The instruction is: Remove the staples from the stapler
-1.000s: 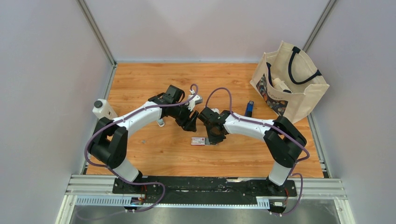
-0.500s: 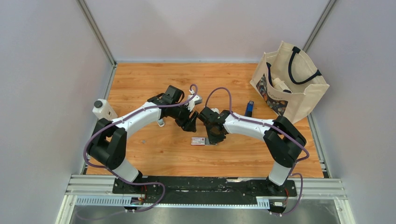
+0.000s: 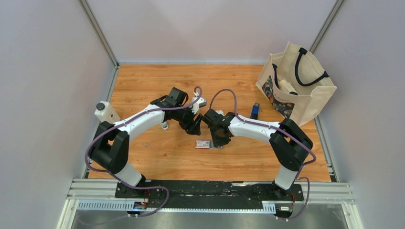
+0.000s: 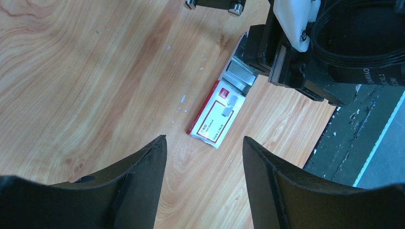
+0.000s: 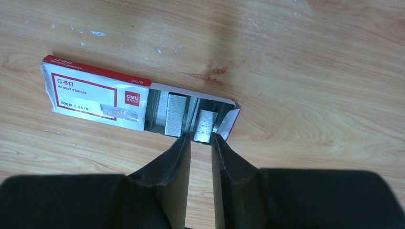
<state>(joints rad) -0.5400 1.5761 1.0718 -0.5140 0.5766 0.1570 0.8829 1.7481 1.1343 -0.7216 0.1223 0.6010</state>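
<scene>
The dark-blue stapler (image 3: pixel 255 111) lies on the wooden table behind my right forearm, apart from both grippers. The pink-and-white box (image 3: pixel 203 144) lies in the middle with its tray slid out. Silver staples (image 5: pixel 176 114) lie in that tray, a second strip (image 5: pixel 206 125) beside them. My right gripper (image 5: pixel 200 136) is at the tray's near edge, its jaws a narrow gap apart with the end of a silver staple strip between them. My left gripper (image 4: pixel 204 139) is open wide and empty, hovering to the upper left of the box (image 4: pixel 217 117).
A cream tote bag (image 3: pixel 296 86) with dark handles stands at the back right. A small white bottle with a black cap (image 3: pixel 106 112) stands at the left edge. Grey walls close in the table on three sides.
</scene>
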